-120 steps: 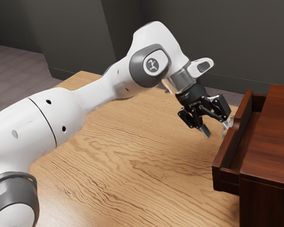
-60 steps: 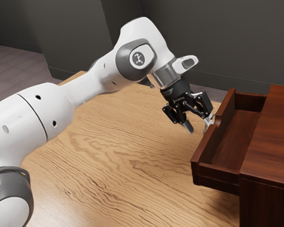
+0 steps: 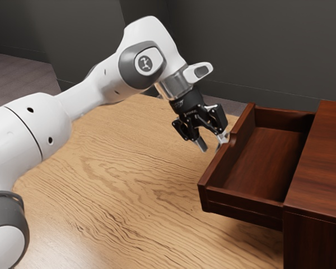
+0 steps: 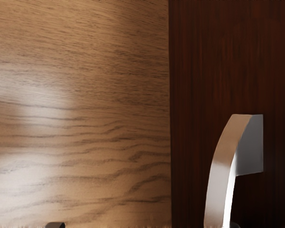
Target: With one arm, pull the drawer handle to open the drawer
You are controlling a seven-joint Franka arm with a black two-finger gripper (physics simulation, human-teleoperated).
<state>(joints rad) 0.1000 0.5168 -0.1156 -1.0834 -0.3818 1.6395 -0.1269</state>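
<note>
A dark wooden drawer [image 3: 256, 163] stands pulled far out of its cabinet [image 3: 319, 185] at the exterior view's right, and its inside is bare. A silver handle [image 3: 224, 136] is on the drawer's front panel [image 3: 219, 163]. My gripper [image 3: 212, 143] hangs at that handle, open, its fingers apart. The finger nearer the drawer lies against the handle; the other finger [image 3: 203, 145] hangs free over the table. In the wrist view the curved silver handle [image 4: 228, 166] rises in front of the dark drawer front [image 4: 213, 61], off to one side of my hand.
The light wooden table [image 3: 129, 185] spreads wide under and behind my arm, with its grain seen close up [image 4: 76, 118]. Grey walls close the back of the scene. The cabinet's flat top [image 3: 327, 145] sits above the open drawer.
My arm has drawn back toward the exterior view's left with the gripper at the handle. The drawer has slid out with it, from a narrow gap to wide open.
</note>
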